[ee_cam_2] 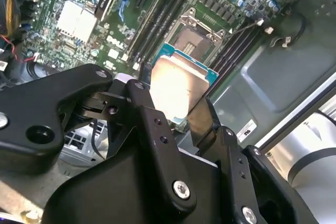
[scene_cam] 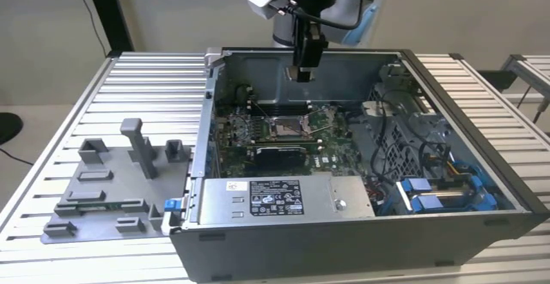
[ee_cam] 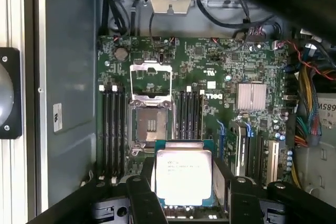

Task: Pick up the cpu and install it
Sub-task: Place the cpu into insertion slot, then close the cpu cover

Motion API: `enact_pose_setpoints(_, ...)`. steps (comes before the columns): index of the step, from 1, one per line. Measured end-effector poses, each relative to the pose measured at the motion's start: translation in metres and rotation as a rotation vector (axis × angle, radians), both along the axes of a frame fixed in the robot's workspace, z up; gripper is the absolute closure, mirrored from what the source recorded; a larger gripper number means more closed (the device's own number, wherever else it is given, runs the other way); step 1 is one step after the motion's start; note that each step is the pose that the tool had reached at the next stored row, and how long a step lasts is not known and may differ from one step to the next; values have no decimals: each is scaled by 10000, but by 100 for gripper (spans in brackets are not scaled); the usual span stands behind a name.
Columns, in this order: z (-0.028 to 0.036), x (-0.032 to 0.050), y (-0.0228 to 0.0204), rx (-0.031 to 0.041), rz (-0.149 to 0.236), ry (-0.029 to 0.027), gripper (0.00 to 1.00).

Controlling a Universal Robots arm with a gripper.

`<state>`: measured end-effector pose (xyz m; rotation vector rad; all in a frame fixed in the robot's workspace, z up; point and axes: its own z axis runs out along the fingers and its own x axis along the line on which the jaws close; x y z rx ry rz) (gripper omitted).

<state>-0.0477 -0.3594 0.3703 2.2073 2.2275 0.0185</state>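
In the exterior view my tool (scene_cam: 300,73) hung over the open case (scene_cam: 344,248), so I judged the pick done and the seating left. In the second wrist view it clamped the cpu (ee_cam_2: 176,90) by opposite edges, metal top toward the camera. In the first wrist view the cpu sat short of the empty socket (ee_cam: 150,124), edges squared to it; being square, it had no long axis.

The black two-fingered gripper (scene_cam: 301,73) is hanging down from the grey robot arm (scene_cam: 348,4), fingers (ee_cam: 140,195) clamping the small silver-topped square cpu (ee_cam: 184,176).
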Motion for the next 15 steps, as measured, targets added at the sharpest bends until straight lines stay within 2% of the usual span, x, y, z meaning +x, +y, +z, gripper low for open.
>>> enact_pose_setpoints(4, -29, 14, 32, 0, -1, 0, 100)
enact_pose_setpoints(10, -82, 23, 122, 0, -4, 0, 100)
enact_pose_setpoints(15, -111, 32, 144, 3, -4, -2, 100)
